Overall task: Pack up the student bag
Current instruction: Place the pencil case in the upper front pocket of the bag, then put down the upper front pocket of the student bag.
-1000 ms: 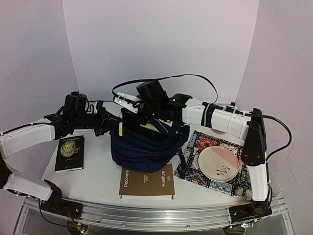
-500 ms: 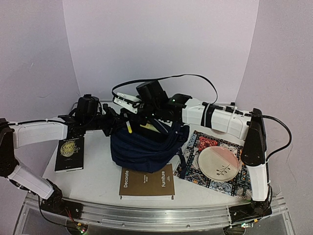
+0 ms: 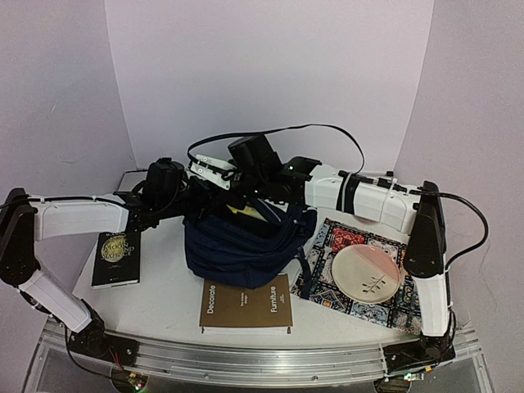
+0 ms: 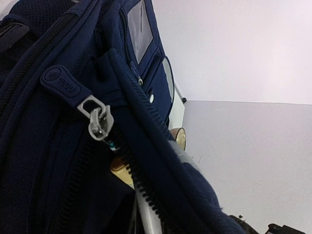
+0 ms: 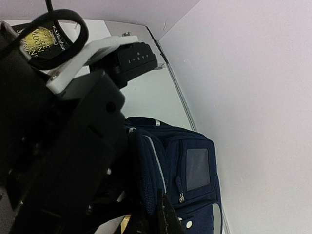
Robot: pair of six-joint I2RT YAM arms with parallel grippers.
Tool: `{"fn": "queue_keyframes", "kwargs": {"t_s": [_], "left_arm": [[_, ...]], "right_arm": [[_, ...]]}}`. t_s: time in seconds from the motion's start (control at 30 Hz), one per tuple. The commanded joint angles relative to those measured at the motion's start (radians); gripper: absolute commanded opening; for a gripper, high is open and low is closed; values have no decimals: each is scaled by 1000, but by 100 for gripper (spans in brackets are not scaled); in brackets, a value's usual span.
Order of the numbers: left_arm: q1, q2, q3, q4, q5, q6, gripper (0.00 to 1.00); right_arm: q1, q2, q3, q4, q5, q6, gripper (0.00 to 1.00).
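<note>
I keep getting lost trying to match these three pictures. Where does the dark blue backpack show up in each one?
Top view: the backpack sits at the centre, just behind the brown book.
Left wrist view: the backpack fills the left half, very close, with its zip in front.
Right wrist view: the backpack is at the lower middle, beside the pale wall.
Shared landmark: the grey patch on the backpack shows in both wrist views, but not from the top.

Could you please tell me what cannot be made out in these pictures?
Backpack inside: top view, only partly visible, with something yellow in the open mouth; left wrist view shows only a yellowish sliver behind the zip.
Left pincer: open or shut unclear; buried at the bag's mouth from above, partly hidden by the bag at the bottom edge of its own camera's frame.
Right pincer: shut, but what it grips is masked by its dark body in the right wrist view.
Black book title: too small from above.
</note>
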Motion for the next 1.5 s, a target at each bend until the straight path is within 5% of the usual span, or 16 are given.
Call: {"fn": "queue_keyframes", "kwargs": {"t_s": [0.0, 0.37, 0.63, 0.77, 0.9, 1.17, 1.47], "left_arm": [[-2, 2, 55, 81, -40, 15, 26], [-1, -137, -25, 61, -2, 165, 48], [14, -234, 29, -273, -44, 432, 61], [78, -310, -23, -360, -60, 506, 65], [220, -340, -54, -394, 77, 574, 66], [295, -186, 47, -415, 163, 636, 67], [302, 25, 204, -387, 252, 641, 64]], "right_arm": [[17, -19, 64, 99, -13, 2, 0], [17, -18, 52, 99, 10, -5, 0], [17, -25, 15, 102, 25, -1, 0], [18, -40, -24, 102, 28, 12, 0], [17, -56, -72, 104, 24, 31, 0], [19, -82, -165, 104, -49, 116, 0], [19, -121, -266, 73, -139, 214, 17]]}}
